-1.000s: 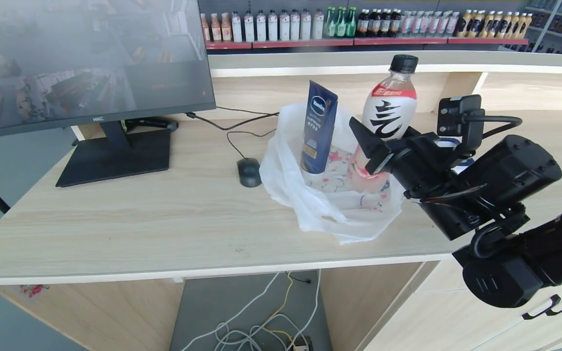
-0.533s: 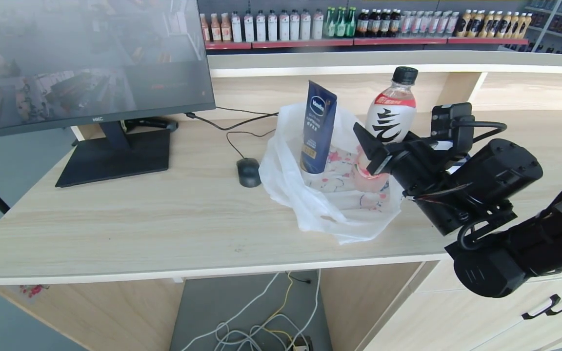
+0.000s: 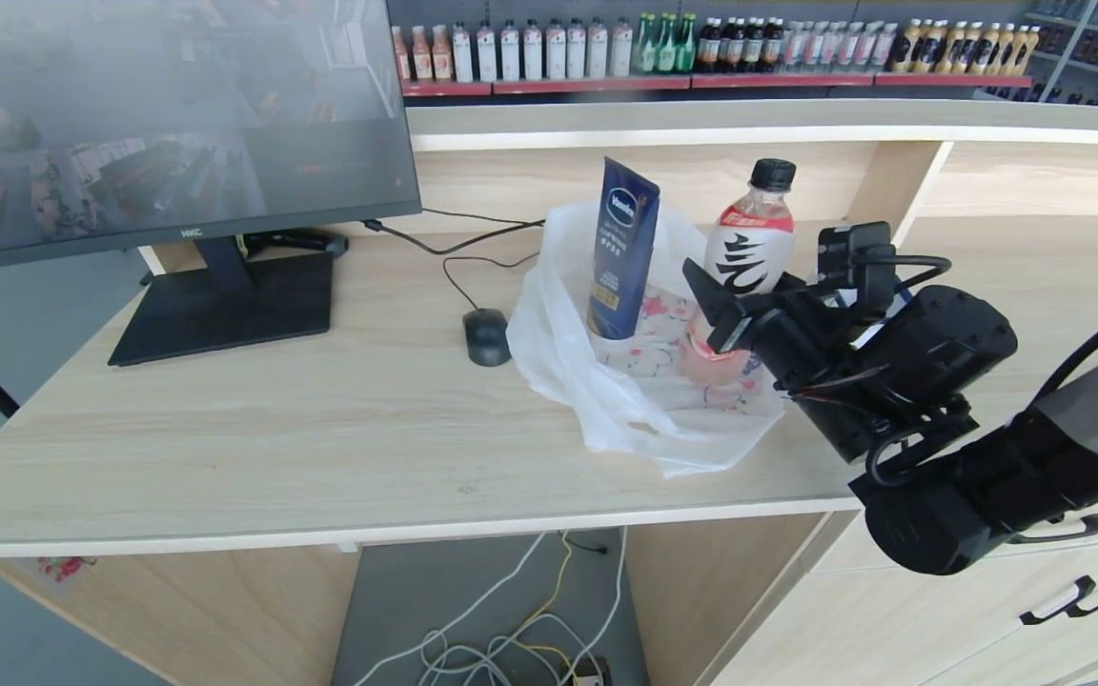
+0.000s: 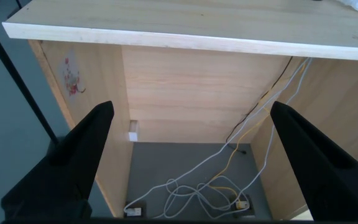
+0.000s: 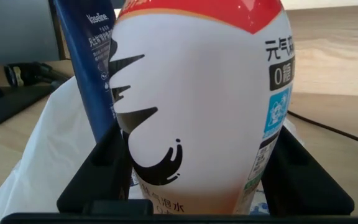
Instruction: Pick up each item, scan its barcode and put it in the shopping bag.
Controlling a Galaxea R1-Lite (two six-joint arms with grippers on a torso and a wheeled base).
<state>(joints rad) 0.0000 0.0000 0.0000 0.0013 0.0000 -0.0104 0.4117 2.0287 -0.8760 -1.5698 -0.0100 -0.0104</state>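
Your right hand point(image 3: 725, 324) grips the bottle point(image 3: 751, 252), upright in the shopping bag point(image 3: 606, 410) beside the blue tube point(image 3: 620, 248). Set it down straight and release gently, so neither topples. Your left hand point(image 4: 191, 158) hangs open below the table point(image 3: 225, 448).

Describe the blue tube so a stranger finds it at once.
On the wooden counter, right of the monitor, lies an open white shopping bag. The dark blue tube stands upright inside it, beside a black-capped drink bottle; the tube alone is flat and blue.
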